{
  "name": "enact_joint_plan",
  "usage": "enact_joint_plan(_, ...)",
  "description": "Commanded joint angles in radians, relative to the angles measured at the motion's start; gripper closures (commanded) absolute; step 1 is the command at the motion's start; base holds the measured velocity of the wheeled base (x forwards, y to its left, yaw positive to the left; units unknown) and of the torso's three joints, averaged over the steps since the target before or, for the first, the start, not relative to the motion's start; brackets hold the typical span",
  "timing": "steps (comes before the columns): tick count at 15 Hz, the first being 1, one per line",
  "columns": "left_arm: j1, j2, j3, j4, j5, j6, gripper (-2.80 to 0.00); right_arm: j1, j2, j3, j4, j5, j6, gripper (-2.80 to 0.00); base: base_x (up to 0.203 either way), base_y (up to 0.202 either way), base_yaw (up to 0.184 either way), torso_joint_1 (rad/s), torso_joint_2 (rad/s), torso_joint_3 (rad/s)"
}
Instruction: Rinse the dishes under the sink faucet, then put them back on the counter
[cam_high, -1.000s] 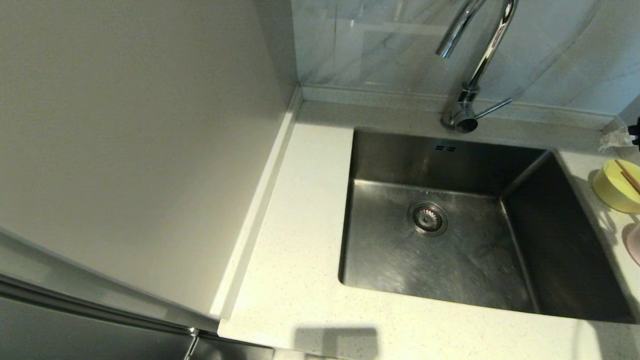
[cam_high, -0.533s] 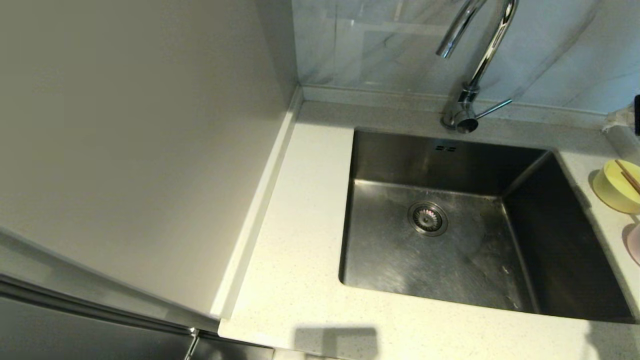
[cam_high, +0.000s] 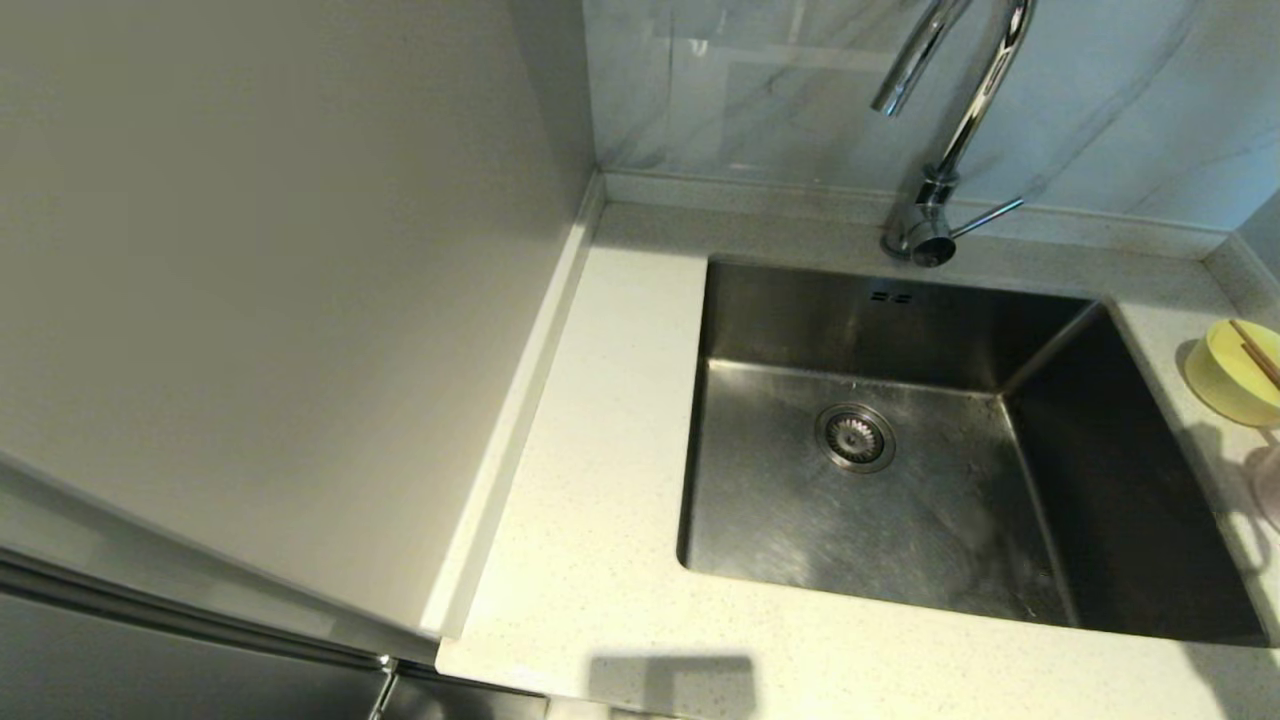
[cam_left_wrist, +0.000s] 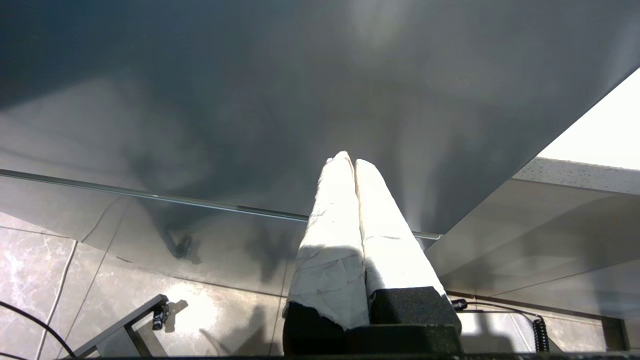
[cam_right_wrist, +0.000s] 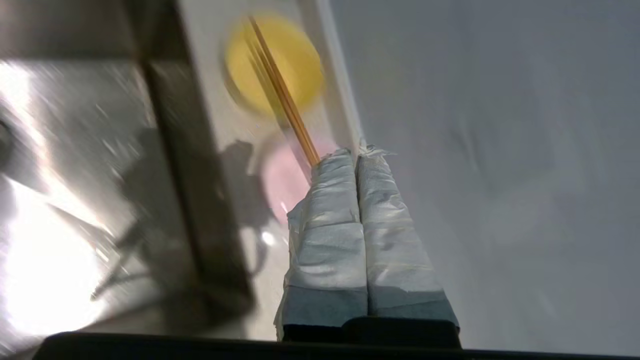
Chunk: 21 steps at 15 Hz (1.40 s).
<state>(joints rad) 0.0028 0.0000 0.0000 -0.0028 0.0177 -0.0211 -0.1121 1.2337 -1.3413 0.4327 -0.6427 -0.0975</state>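
Note:
The steel sink (cam_high: 900, 520) lies in the off-white counter (cam_high: 600, 450), with the chrome faucet (cam_high: 960, 120) and its side lever (cam_high: 990, 215) behind it. At the counter's far right stand the yellow bowl (cam_high: 1235, 372), which carries the two chopsticks (cam_high: 1262, 355), and the pink bowl (cam_high: 1272, 490), cut by the frame edge. In the right wrist view my right gripper (cam_right_wrist: 356, 155) is shut and empty. It hovers over the pink bowl (cam_right_wrist: 282, 180), near the chopsticks (cam_right_wrist: 282, 92) and the yellow bowl (cam_right_wrist: 275, 65). My left gripper (cam_left_wrist: 350, 160) is shut and parked below the counter.
A tall grey panel (cam_high: 250, 300) walls off the counter's left side. The pale marbled wall panel (cam_high: 750, 90) rises behind the faucet. A plain grey wall (cam_right_wrist: 500, 150) stands close beside the bowls. The left gripper faces a dark cabinet front (cam_left_wrist: 250, 100) above floor tiles (cam_left_wrist: 40, 270).
The right gripper's wrapped tip, seen at the head view's far right edge behind the yellow bowl, has left that view. A shadow now falls on the pink bowl.

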Motion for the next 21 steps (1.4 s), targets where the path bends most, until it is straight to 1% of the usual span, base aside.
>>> enact_joint_plan(1,0.000,-0.003,0.000,0.000,0.001,0.000,0.00,0.033,-0.228,0.192,0.025,-0.045,0.004,0.00,0.000,0.000,0.000,0.000,0.00,0.000)
enact_joint_plan(3,0.000,-0.003,0.000,0.000,0.001,0.000,0.00,0.082,-0.411,0.361,0.038,-0.033,0.003,0.00,0.000,0.000,0.000,0.000,0.00,0.000)
enact_joint_plan(6,0.000,-0.003,0.000,0.000,0.001,0.000,0.00,0.112,-0.631,0.546,0.048,0.007,-0.002,0.00,0.000,0.000,0.000,0.000,0.00,0.000)
enact_joint_plan(8,0.000,-0.003,0.000,0.000,0.001,0.000,0.00,0.121,-0.751,0.629,0.049,0.024,-0.020,0.00,0.000,0.000,0.000,0.000,0.00,0.000)
enact_joint_plan(10,0.000,-0.003,0.000,0.000,0.001,0.000,0.00,0.105,-0.845,0.669,0.049,0.041,-0.053,0.00,0.000,0.000,0.000,0.000,0.00,0.000)
enact_joint_plan(12,0.000,-0.003,0.000,0.000,0.001,0.000,0.00,0.060,-0.935,0.721,0.047,0.092,-0.080,0.00,0.000,0.000,0.000,0.000,0.00,0.000)
enact_joint_plan(13,0.000,-0.003,0.000,0.000,0.001,0.000,0.00,0.049,-0.948,0.755,0.017,0.108,-0.087,0.00,0.000,0.000,0.000,0.000,0.00,0.000)
enact_joint_plan(14,0.000,-0.003,0.000,0.000,0.001,0.000,0.00,0.045,-0.948,0.780,-0.073,0.113,-0.094,0.00,0.000,0.000,0.000,0.000,0.00,0.000)
enact_joint_plan(16,0.000,-0.003,0.000,0.000,0.001,0.000,0.00,0.044,-0.948,0.879,-0.272,0.116,-0.110,0.00,0.000,0.000,0.000,0.000,0.00,0.000)
enact_joint_plan(17,0.000,-0.003,0.000,0.000,0.001,0.000,0.00,0.043,-0.948,0.911,-0.343,0.116,-0.116,0.00,0.000,0.000,0.000,0.000,0.00,0.000)
enact_joint_plan(19,0.000,-0.003,0.000,0.000,0.001,0.000,0.00,0.042,-0.947,0.933,-0.355,0.116,-0.113,0.00,0.000,0.000,0.000,0.000,0.00,0.000)
enact_joint_plan(21,0.000,-0.003,0.000,0.000,0.001,0.000,0.00,0.014,-0.945,0.939,-0.353,0.124,-0.115,0.00,0.000,0.000,0.000,0.000,0.00,0.000)
